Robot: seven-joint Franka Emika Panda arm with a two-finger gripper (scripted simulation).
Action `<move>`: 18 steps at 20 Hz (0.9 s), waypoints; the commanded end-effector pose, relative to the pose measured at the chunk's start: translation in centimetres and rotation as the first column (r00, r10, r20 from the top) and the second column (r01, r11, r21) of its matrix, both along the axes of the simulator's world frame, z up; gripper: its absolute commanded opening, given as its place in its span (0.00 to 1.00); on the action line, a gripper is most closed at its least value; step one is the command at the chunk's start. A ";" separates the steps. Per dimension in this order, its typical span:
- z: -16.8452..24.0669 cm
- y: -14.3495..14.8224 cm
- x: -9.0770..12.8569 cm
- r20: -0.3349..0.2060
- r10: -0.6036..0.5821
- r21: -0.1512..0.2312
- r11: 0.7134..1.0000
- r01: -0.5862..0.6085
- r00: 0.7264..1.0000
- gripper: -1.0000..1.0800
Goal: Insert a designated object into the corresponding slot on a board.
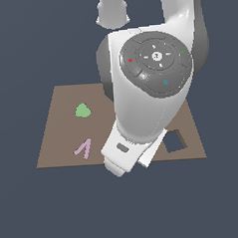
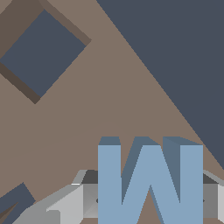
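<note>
End effector clamps light-blue M block between grey fingers, above brown board. Square hole nearby. Pink A piece and green blob rest on board.

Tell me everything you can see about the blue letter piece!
The blue M-shaped block is a light-blue, plain, matte piece with thick straight legs and a V in the middle. It shows only in the wrist view; the arm hides it in the exterior view. It sits between the grey fingers, which press on both sides, above the brown board, near the square hole.
</note>
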State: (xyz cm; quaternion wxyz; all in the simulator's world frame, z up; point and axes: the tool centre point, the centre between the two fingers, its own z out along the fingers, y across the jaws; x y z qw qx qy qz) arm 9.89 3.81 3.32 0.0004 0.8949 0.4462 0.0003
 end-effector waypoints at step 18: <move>0.4 3.8 -3.0 0.001 0.760 -0.002 0.650 -0.760 0.650 0.00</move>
